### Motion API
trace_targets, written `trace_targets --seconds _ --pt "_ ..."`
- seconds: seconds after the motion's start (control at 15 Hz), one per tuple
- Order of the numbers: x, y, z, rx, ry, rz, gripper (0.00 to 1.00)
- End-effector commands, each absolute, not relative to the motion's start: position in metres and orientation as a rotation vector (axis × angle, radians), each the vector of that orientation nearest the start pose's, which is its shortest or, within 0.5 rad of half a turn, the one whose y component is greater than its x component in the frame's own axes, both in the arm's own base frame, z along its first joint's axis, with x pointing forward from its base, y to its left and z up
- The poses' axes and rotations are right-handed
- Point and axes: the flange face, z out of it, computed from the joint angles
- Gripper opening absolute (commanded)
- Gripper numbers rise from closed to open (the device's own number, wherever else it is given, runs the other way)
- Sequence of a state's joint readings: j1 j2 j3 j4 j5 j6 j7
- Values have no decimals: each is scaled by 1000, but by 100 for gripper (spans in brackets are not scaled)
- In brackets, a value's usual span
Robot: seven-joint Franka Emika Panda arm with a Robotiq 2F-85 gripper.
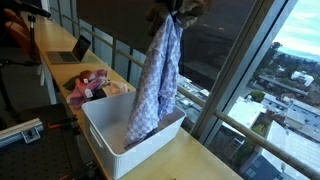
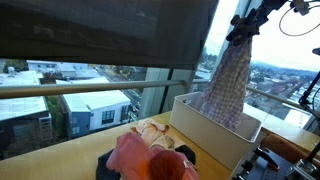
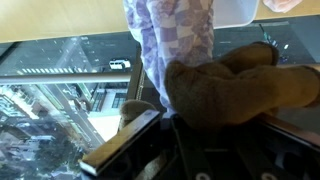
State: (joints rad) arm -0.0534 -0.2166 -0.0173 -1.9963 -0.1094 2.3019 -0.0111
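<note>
**A:** Exterior view facing the bin's corner: what is being shown, and how many of each?

**B:** I am holding one checked cloth in my gripper, whose jaws are pinching its top end. The cloth is hanging straight down, with its lower end reaching inside one white bin. One heap of pink clothes is lying just beside the bin on the table. One laptop is sitting well behind.

**A:** And the exterior view facing the heap?

**B:** My gripper is hanging high above the bin. The one cloth is draping from it into the bin. The one heap is lying in the foreground, near the bin.

**A:** Wrist view?

**B:** The cloth is running away from me. One brown fuzzy fabric is pressing against it and covering part of my gripper. One finger is showing, and I cannot tell where the other is.
</note>
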Motion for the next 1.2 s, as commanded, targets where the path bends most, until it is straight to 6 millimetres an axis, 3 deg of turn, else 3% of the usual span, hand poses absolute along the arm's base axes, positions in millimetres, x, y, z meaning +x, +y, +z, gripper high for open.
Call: trace_targets --seconds 0.0,0.07,0.13,0.27,0.33,0.4,0.47,0.53,0.73,1.0,1.13 --pt "511 -15 608 -3158 12 -837 4" --pt "506 -6 600 -3163 12 -820 4" --pt "521 -18 576 -3165 9 -777 4" --pt "519 -19 556 -3173 14 -714 4" --pt "520 -23 545 -3183 21 -685 40" --pt "522 -29 535 -3194 25 -676 42" --pt "524 -40 529 -3204 42 -660 10" --pt "526 -47 522 -3212 57 -648 48" --pt "528 -65 509 -3229 99 -587 68" --pt "526 -56 494 -3237 87 -549 95" --pt "525 -45 489 -3239 62 -536 100"
